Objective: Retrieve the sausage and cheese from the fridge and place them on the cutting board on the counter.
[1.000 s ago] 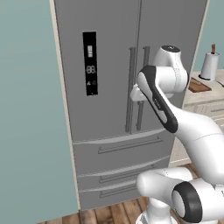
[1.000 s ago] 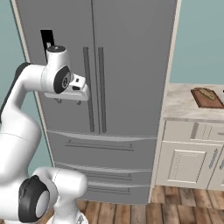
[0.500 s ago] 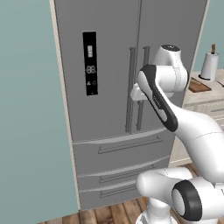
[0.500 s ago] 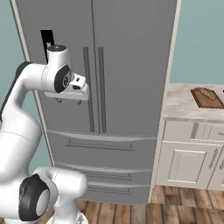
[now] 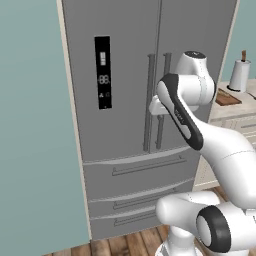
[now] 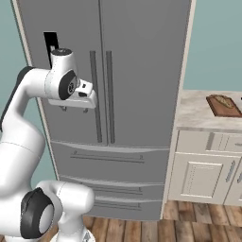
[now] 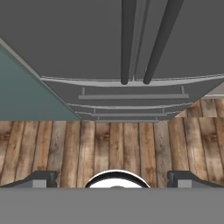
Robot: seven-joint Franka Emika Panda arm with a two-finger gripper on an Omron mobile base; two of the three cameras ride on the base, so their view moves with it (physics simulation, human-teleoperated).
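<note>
The fridge (image 5: 150,100) stands shut, so the sausage and cheese are presumably inside, unseen. The gripper (image 6: 75,108) hangs with its jaws spread wide and empty, just in front of the fridge's two bar handles (image 7: 144,39). The cutting board (image 6: 223,105) lies on the counter (image 6: 194,113) right of the fridge. Risk: pointing downward, the fingers may slide off a handle.

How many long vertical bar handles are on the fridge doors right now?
2. The left handle and the right handle stand side by side at the middle seam of the fridge, one on each upper door. The drawers below have separate horizontal bars.
</note>
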